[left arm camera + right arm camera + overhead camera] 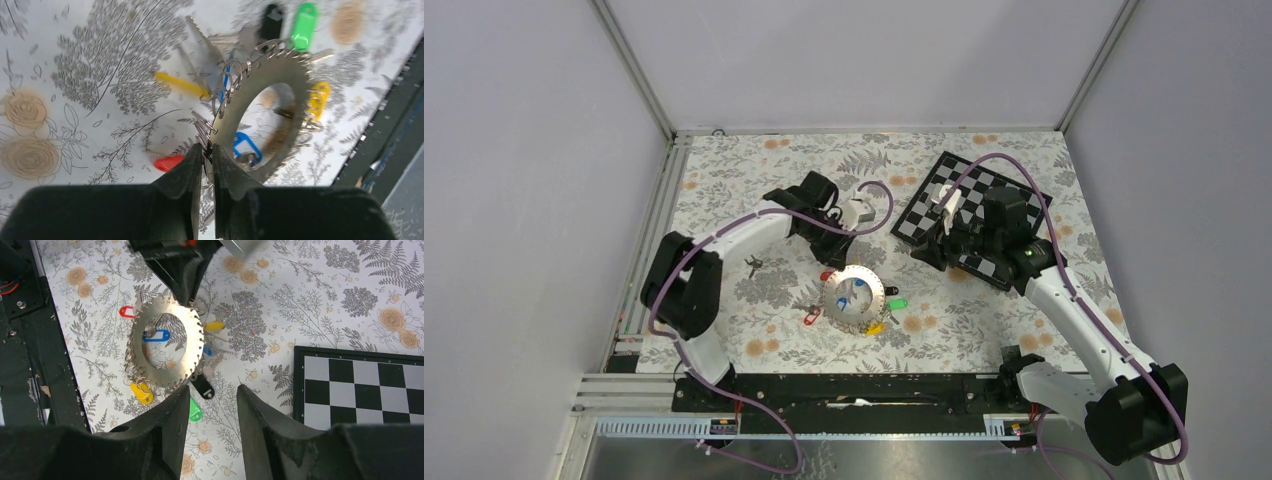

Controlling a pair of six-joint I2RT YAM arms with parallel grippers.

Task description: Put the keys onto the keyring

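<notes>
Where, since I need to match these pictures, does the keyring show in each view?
Top external: keyring at the middle of the table, slightly toward the near edge.
Left wrist: keyring right of centre, filling much of the picture.
Right wrist: keyring upper left of centre.
Shared landmark: the blue key seen through its open centre.

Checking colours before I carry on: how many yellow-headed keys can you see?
2. One yellow-headed key lies at the keyring's near edge; the other lies by its far edge. More may be hidden under the ring.
</notes>
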